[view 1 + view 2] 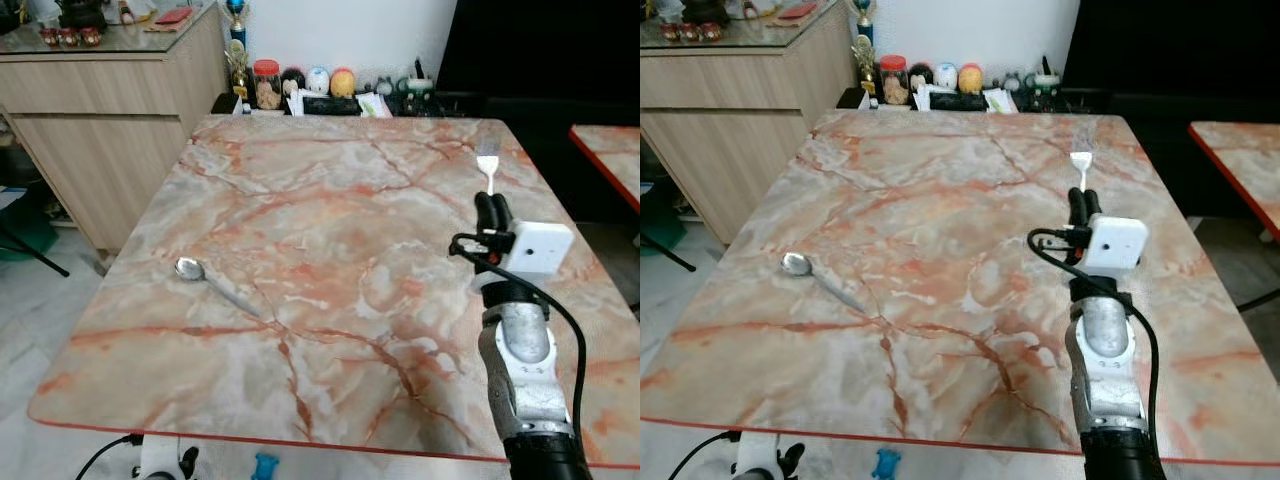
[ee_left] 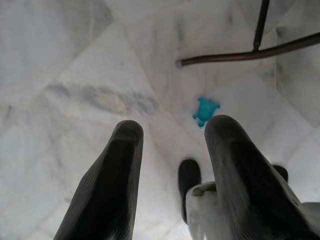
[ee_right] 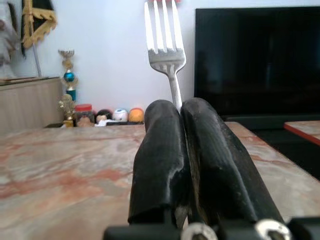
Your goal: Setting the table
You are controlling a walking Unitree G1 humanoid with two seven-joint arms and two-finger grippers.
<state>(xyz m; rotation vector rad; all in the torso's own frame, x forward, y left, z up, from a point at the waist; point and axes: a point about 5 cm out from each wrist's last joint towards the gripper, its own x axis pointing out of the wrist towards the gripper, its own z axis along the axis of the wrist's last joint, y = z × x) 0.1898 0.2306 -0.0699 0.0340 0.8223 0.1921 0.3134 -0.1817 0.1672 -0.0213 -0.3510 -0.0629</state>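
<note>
A silver fork (image 1: pixel 488 160) sticks out forward from my right gripper (image 1: pixel 491 206), which is shut on its handle above the right side of the marble table (image 1: pixel 330 210). In the right wrist view the fork's tines (image 3: pixel 164 35) rise between the two pressed black fingers (image 3: pixel 160 150). A silver spoon (image 1: pixel 205 280) lies flat on the table's left part, bowl toward the left edge, far from the right gripper. My left gripper (image 2: pixel 172 150) hangs low beside the table with its fingers apart over the pale floor, holding nothing.
A wooden sideboard (image 1: pixel 110 110) stands at the left. Jars and small figures (image 1: pixel 310 85) line the wall behind the table, beside a dark screen (image 1: pixel 540 50). A second table's corner (image 1: pixel 610 160) shows at the right. A blue toy (image 2: pixel 205 110) lies on the floor.
</note>
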